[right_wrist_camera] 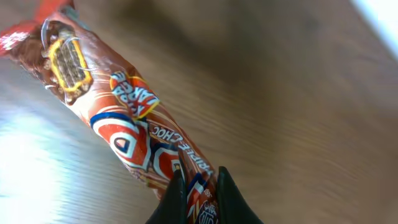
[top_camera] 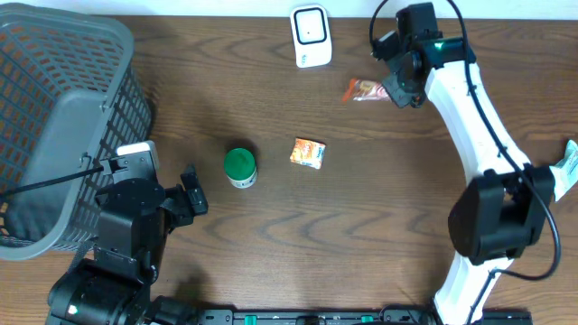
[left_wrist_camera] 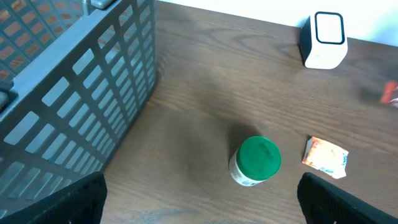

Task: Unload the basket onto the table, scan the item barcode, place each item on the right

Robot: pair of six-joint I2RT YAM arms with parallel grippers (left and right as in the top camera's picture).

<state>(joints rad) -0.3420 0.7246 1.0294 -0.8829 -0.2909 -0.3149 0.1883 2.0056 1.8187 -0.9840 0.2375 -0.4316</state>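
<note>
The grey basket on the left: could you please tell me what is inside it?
In the grey basket only its bare floor shows from overhead, no item. The left arm covers its near corner, and the left wrist view shows the outer wall, the rim and part of the inside.

Dark wood grain with a dull sheen is being shown by the table (top_camera: 379,226); the snack wrapper (right_wrist_camera: 124,137) is being seen as glossy, crinkled film, the basket (top_camera: 72,144) as matt grey plastic.

left tool (top_camera: 191,192) wide apart, right tool (right_wrist_camera: 198,193) tight together
</note>
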